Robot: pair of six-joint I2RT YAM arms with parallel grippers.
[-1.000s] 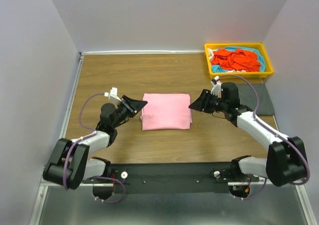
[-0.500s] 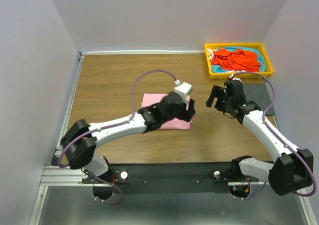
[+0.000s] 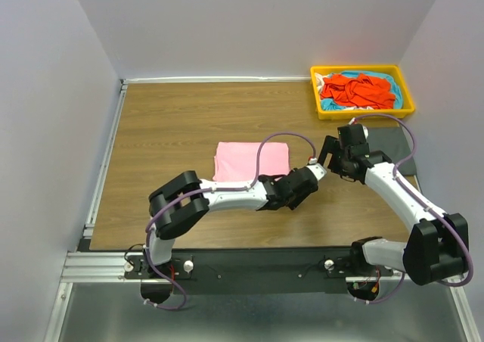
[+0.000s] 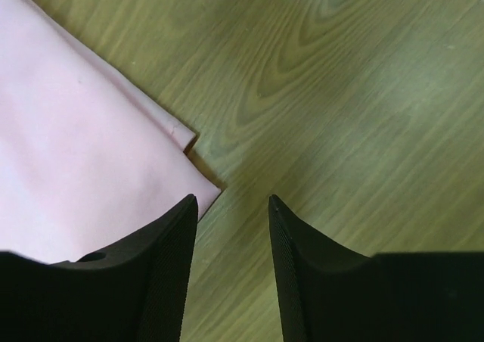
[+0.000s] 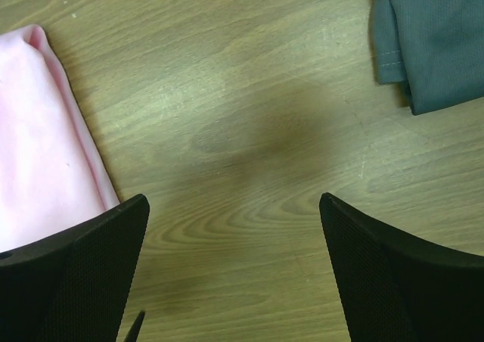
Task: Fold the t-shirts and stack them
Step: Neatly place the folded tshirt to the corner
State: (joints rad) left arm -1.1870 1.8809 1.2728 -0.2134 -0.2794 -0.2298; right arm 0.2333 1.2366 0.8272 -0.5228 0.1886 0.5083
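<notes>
The light pink t-shirt (image 3: 252, 160) lies folded in a flat rectangle mid-table. My left gripper (image 3: 291, 191) reaches across to its near right corner, open and empty; in the left wrist view the gripper (image 4: 233, 200) hovers over bare wood just beside the pink corner (image 4: 91, 153). My right gripper (image 3: 329, 154) is wide open and empty right of the shirt; in its wrist view (image 5: 234, 202) the pink edge (image 5: 38, 145) is at the left. The dark grey t-shirt (image 3: 393, 149) lies flat at the right and also shows in the right wrist view (image 5: 439, 39). The orange-red t-shirt (image 3: 355, 90) and the turquoise t-shirt (image 3: 389, 85) are crumpled in the tray.
The yellow plastic tray (image 3: 363, 113) stands at the back right corner. Walls enclose the table at the back and on both sides. The left arm (image 3: 227, 198) lies low across the front of the pink shirt.
My left gripper swung from the shirt's left side, over it, to its near right corner. My right gripper drew back from the shirt's right edge toward the grey shirt.
</notes>
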